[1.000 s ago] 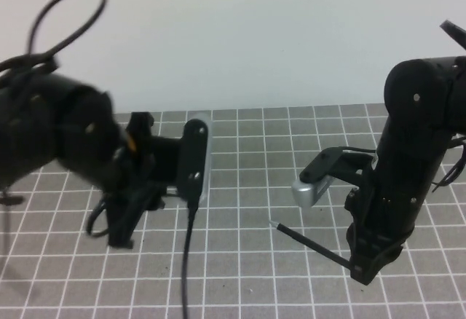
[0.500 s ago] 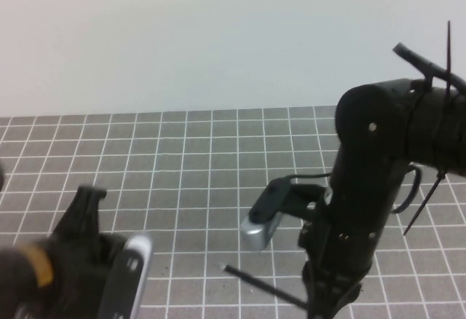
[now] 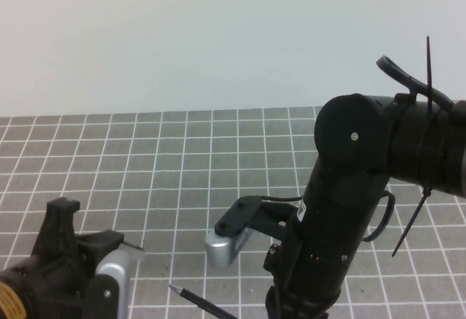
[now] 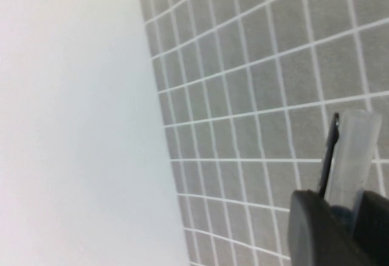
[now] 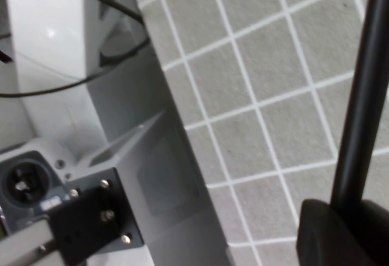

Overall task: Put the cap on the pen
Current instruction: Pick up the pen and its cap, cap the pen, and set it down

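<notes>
Left tool (image 4: 347, 212) near-left clamps cap (image 4: 355, 150) | right tool (image 5: 343, 225) near-right clamps pen (image 5: 364, 96) | grid mat (image 3: 182, 159), wall (image 3: 218, 35)

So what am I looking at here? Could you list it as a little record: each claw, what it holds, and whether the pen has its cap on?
left gripper: low at the table's near left, shut on the cap
right gripper: low at the near edge, right of the middle, shut on the pen
cap: clear, sticks out past the left fingers
pen: black, bare tip points toward the left arm
capping: not yet done
mat: grey with a white grid
</notes>
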